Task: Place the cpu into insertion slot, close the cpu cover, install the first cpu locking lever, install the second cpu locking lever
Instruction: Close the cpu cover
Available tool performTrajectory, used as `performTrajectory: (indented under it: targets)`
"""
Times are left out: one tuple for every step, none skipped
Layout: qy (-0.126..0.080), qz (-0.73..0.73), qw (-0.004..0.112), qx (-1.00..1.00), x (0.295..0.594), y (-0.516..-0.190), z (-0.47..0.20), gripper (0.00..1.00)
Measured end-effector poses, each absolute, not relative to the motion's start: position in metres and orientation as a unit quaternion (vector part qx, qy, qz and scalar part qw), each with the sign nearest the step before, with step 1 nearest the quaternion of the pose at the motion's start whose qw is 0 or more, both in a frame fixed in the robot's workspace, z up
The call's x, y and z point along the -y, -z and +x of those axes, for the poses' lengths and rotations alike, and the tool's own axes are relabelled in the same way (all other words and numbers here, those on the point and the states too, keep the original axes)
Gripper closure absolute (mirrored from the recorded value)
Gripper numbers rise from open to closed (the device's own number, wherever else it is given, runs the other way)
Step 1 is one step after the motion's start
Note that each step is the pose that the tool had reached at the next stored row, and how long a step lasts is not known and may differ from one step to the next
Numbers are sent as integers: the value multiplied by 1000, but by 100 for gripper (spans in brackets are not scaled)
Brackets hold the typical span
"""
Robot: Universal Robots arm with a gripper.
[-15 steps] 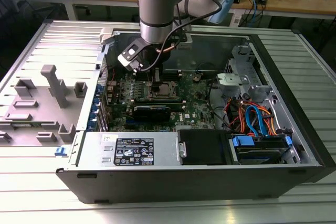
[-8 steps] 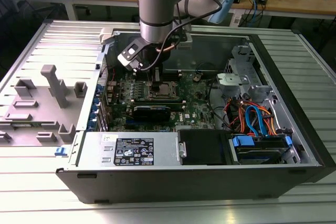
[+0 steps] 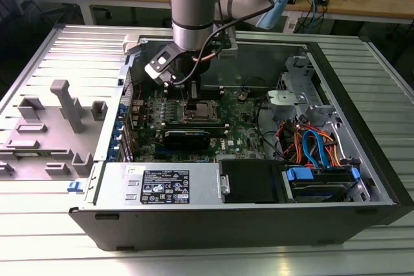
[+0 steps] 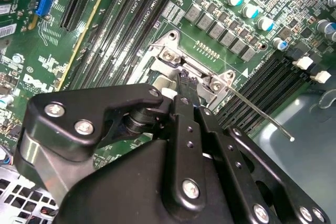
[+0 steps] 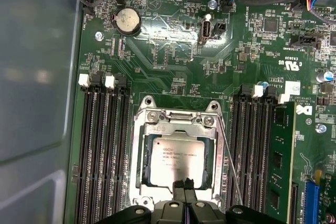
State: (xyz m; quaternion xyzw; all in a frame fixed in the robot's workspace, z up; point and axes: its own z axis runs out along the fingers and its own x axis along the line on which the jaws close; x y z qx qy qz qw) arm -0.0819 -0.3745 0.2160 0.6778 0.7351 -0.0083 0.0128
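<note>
Ribbed metal table [image 3: 194, 260], with a cluttered workbench and cables behind it. An open computer case [image 3: 259, 221] lies flat on the table. The arm reaches down inside, over the motherboard [image 5: 173, 61].

Gripper [image 5: 185, 184] stands at the socket's edge. Fingers [image 5: 180, 185] are pressed together with only a hairline seam between them, and nothing visible is held. The tips sit at the rim of the cpu cover [image 5: 137, 156], just over the near edge of the chip.

Cpu [image 5: 176, 156] lies seated in the socket, its silver top showing through the cover's window. The cover looks flat around it. One locking lever [image 5: 229, 156], a thin wire rod, runs between the socket and the memory slots [image 5: 247, 150]. In the second wrist view it slants away from the hinge end and seems unlatched.

Judgement: this is the cover-closing step, about finished. To do it well:
- Bear on the metal frame, not on the chip's top.
- Push straight down and gently, so the cover seats evenly on all sides.
- Keep the tips clear of the loose rod and the slot latches beside it.

Whether the cover is fully down at the tip end cannot be told, since the gripper hides it.
</note>
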Motion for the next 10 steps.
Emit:
performTrajectory:
  targets:
    - [8, 678, 13, -735, 375, -216, -81, 89]
    - [8, 678, 13, -735, 375, -216, -80, 89]
    - [8, 678, 13, -735, 375, -216, -77, 89]
    - [8, 678, 13, -735, 375, -216, -74, 89]
    - [8, 678, 13, -735, 375, -216, -72, 89]
    - [8, 678, 13, -735, 375, -216, -70, 89]
    - [8, 678, 13, -735, 375, -216, -67, 89]
    - [8, 678, 13, -735, 375, -216, -65, 89]
    - [9, 678, 13, -735, 375, -216, -63, 89]
    - [9, 678, 13, -735, 375, -216, -60, 89]
